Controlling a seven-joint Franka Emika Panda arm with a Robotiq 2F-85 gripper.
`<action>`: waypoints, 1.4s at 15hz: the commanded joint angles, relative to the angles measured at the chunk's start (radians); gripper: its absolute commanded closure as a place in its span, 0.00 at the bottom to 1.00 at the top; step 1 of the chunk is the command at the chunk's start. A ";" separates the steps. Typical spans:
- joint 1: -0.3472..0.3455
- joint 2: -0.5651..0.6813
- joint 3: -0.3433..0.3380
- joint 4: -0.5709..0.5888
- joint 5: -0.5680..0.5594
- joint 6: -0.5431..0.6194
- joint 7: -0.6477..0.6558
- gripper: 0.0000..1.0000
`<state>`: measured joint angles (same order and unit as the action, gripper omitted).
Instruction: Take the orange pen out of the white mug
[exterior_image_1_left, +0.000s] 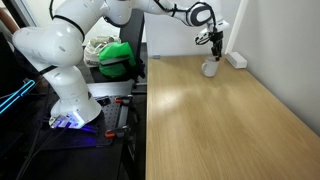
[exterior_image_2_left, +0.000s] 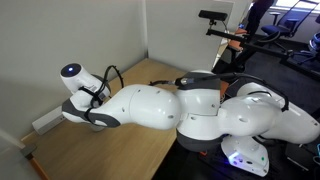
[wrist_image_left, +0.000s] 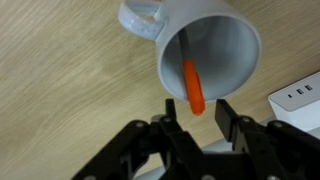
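Poised for the pick: the Panda arm's tool (wrist_image_left: 198, 110) hovers just above the white mug (wrist_image_left: 228, 45), its two jaws spread apart and gripping nothing. In the wrist view the top end of the orange pen (wrist_image_left: 191, 80) shows in the gap between them. The pen stands slanted inside the mug, its lower end down in the bowl and its upper end leaning on the rim on the side nearest the tool. The mug's handle (wrist_image_left: 140, 18) juts out on the side away from the tool. In an exterior view the mug (exterior_image_1_left: 210, 68) stands upright near the far corner of the wooden table (exterior_image_1_left: 220, 120), right under the tool (exterior_image_1_left: 209, 40) and near a white power strip (exterior_image_1_left: 236, 59) by the wall. The step in hand looks to be the grasp itself. To do it well, the tool would lower only until its pads bracket the pen's exposed tip. Both jaws sit close to the rim, so they need to stay off it, since a nudge could slide or tip what is likely a light mug. The closing should be centred on the thin pen, so that it is pinched and not rolled aside. The lift is best taken slowly and along the pen's slant, so the pen clears the wall without dragging the mug.
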<state>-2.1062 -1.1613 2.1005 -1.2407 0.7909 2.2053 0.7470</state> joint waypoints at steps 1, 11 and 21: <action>-0.024 -0.028 -0.020 0.056 0.036 -0.054 -0.002 0.53; -0.030 -0.037 -0.033 0.080 0.047 -0.081 0.003 0.97; 0.140 0.006 -0.198 -0.029 0.013 -0.155 0.039 0.97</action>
<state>-2.0306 -1.1807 1.9631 -1.2113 0.8099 2.1069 0.7635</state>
